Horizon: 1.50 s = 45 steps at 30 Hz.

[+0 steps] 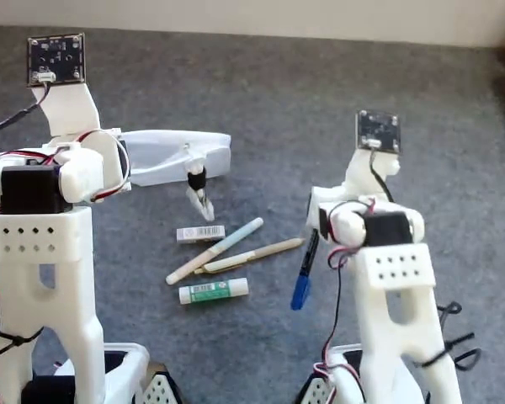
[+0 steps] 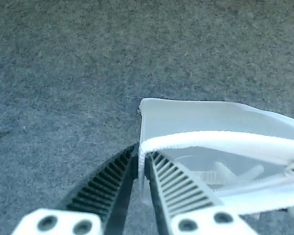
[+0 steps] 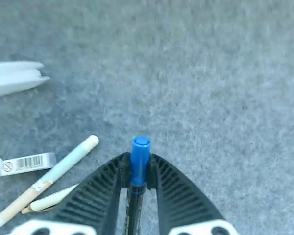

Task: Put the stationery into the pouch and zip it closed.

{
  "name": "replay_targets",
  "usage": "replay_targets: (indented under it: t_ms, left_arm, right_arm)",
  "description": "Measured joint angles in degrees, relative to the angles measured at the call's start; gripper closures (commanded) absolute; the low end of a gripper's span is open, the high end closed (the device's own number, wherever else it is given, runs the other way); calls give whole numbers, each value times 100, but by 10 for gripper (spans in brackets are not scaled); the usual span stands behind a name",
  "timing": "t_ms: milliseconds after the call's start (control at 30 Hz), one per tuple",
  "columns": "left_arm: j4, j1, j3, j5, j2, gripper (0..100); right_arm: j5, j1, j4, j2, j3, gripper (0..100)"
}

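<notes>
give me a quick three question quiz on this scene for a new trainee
1. True or false: the right gripper is shut on the blue pen.
2. Multiple choice: the left gripper is clamped on A) a ruler, B) the edge of the pouch, C) nothing.
3. Fill in: ___ stationery items lie loose on the table.

Key: 1 true. 2 B. 3 four: the white labelled block, the pale blue pen, the beige pen and the glue stick.
</notes>
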Motion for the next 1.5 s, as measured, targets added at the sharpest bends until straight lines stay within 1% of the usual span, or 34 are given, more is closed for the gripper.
replay_targets:
  t_ms: [67, 133, 367, 567, 667, 800, 1067, 1167, 1300, 1500]
  left_arm:
    - [0, 0, 0, 0, 0, 992]
    - [0, 0, 0, 0, 0, 992]
    - [0, 0, 0, 0, 0, 992]
    - [0, 0, 0, 0, 0, 992]
    - [0, 0, 0, 0, 0, 992]
    - [0, 0, 0, 0, 0, 992]
    - [0, 0, 0, 0, 0, 992]
    - [-9, 0, 0, 0, 0, 992]
    - [-18, 0, 0, 0, 0, 992]
    - [-18, 0, 0, 0, 0, 992]
  right_arm:
    - [0, 0, -35, -237, 0, 993]
    - [0, -149, -211, -492, 0, 993]
    - [0, -1116, -976, -1284, 0, 993]
    - [105, -1574, -1635, -1609, 0, 993]
    - [510, -1697, -1987, -1714, 0, 993]
    - [782, -1908, -2171, -1802, 0, 993]
    - [835, -2356, -2295, -1802, 0, 993]
    - [835, -2514, -2725, -1802, 0, 993]
    - [853, -2532, -3393, -1802, 0, 993]
    - [853, -2549, -4097, -1802, 0, 993]
